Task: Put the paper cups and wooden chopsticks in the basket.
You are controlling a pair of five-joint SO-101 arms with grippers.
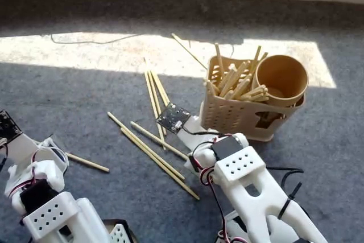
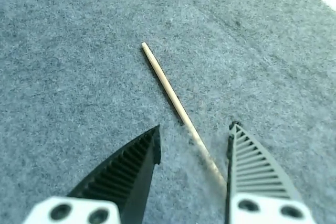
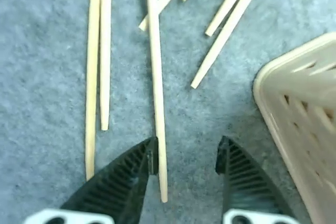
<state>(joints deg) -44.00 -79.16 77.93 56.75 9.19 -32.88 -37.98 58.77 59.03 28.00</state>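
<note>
A cream slatted basket (image 1: 239,120) stands right of centre, holding a brown paper cup (image 1: 281,78) and several wooden chopsticks (image 1: 236,81). More chopsticks (image 1: 152,151) lie loose on the grey carpet to its left. In the right wrist view my right gripper (image 3: 186,153) is open low over the carpet. One chopstick (image 3: 156,93) runs between its fingers, close to one fingertip, with the basket's corner (image 3: 302,114) beside it. My left gripper (image 2: 194,135) is open over a single chopstick (image 2: 173,98) that lies apart at the lower left (image 1: 86,162).
The grey carpet (image 1: 68,101) stretches open to the left and back, with a sunlit band across it. A thin cable (image 1: 85,41) lies at the far left. One chopstick (image 1: 189,51) lies behind the basket. Both white arm bodies (image 1: 250,186) fill the near edge.
</note>
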